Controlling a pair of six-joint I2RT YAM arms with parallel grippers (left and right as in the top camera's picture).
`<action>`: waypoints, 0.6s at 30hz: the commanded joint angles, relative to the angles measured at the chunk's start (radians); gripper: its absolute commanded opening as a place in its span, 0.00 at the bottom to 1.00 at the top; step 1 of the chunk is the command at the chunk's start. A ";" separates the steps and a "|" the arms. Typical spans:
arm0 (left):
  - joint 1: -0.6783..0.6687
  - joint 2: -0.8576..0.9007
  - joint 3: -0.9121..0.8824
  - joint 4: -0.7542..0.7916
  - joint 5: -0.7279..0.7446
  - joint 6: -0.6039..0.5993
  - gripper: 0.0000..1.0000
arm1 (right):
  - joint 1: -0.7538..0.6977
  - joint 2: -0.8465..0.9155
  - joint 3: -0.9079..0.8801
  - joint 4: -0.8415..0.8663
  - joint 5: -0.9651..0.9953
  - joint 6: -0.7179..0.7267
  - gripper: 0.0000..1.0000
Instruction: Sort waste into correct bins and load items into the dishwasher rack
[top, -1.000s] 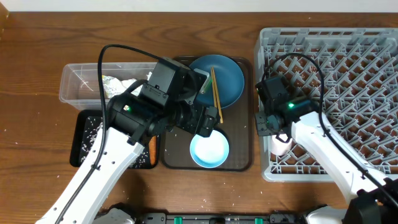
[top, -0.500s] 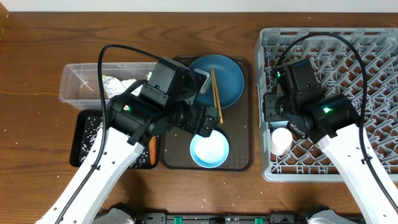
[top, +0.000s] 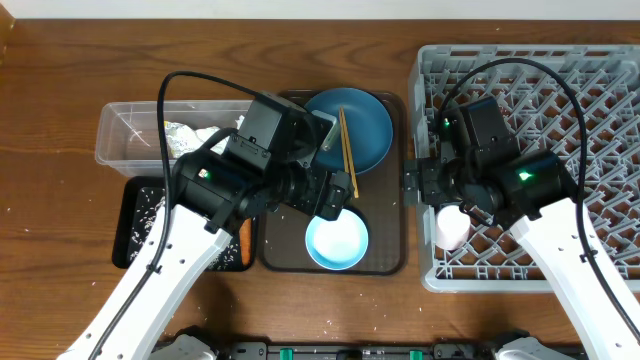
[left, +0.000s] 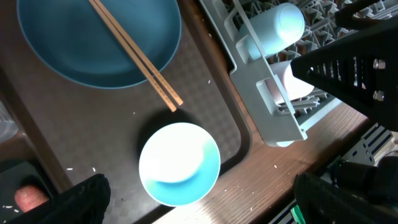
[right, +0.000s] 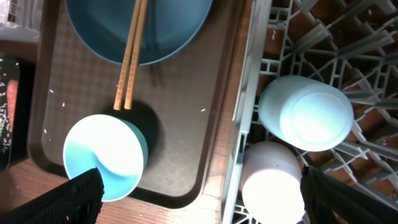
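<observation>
Hovering over the dark brown serving tray (top: 385, 220), the left hand (left: 202, 190) has its fingers spread wide and holds nothing. In the wrist view the light blue bowl (left: 179, 163) sits right under it, between the fingers. The brown wooden chopsticks (left: 134, 50) lie across the large dark blue dish (left: 74, 50), their ends poking off the rim toward the bowl. The right hand (right: 202, 180) is also spread and empty, above the left edge of the dishwasher rack (top: 600, 100). The light blue cup (right: 305, 115) and pink cup (right: 273, 180) sit side by side in the rack's near-left corner. On the worktop (top: 60, 70), the clear tub (top: 115, 140) holds crumpled tissue (top: 195, 135). The black tray (top: 135, 225) holds rice grains (top: 150, 210), with the carrot (top: 245, 240) at its right edge. The left arm (top: 190, 240) hides part of both bins from overhead.
</observation>
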 joint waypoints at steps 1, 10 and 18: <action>0.000 0.001 -0.001 -0.002 -0.007 0.006 0.96 | 0.010 0.002 0.001 0.000 -0.034 -0.004 0.99; 0.074 -0.026 0.002 0.019 -0.084 -0.010 0.96 | 0.066 0.002 -0.032 0.035 -0.137 -0.005 0.99; 0.325 -0.102 0.002 -0.026 -0.085 -0.035 0.96 | 0.169 0.011 -0.108 0.202 -0.133 -0.004 0.82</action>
